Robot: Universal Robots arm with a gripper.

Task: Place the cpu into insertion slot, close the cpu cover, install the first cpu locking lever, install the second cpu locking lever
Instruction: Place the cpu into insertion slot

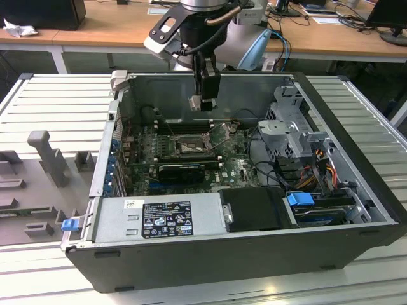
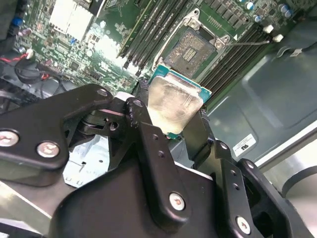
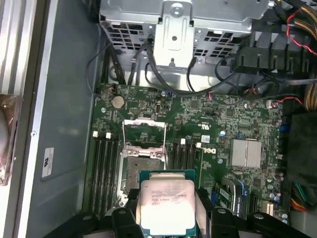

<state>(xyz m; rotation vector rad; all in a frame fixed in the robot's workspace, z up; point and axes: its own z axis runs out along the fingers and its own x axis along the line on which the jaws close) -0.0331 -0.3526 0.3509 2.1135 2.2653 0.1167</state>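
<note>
The claw (image 2: pixel 171 126) is clamped on the cpu (image 2: pixel 174 99) by two opposite edges, holding it raised above the slot (image 3: pixel 143 171). The cover (image 3: pixel 143 133) lies swung open beside the slot, inside the case (image 1: pixel 254 254) on the worktop (image 1: pixel 57 101).

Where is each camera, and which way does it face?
Exterior view: off the arm, looks down into the open case; the arm and gripper show.
First wrist view: on the wrist, looks straight down on the board; fingers show.
Second wrist view: on the wrist, looks slantwise along the fingers.
Both wrist views share the gripped cpu and the empty slot.
</note>
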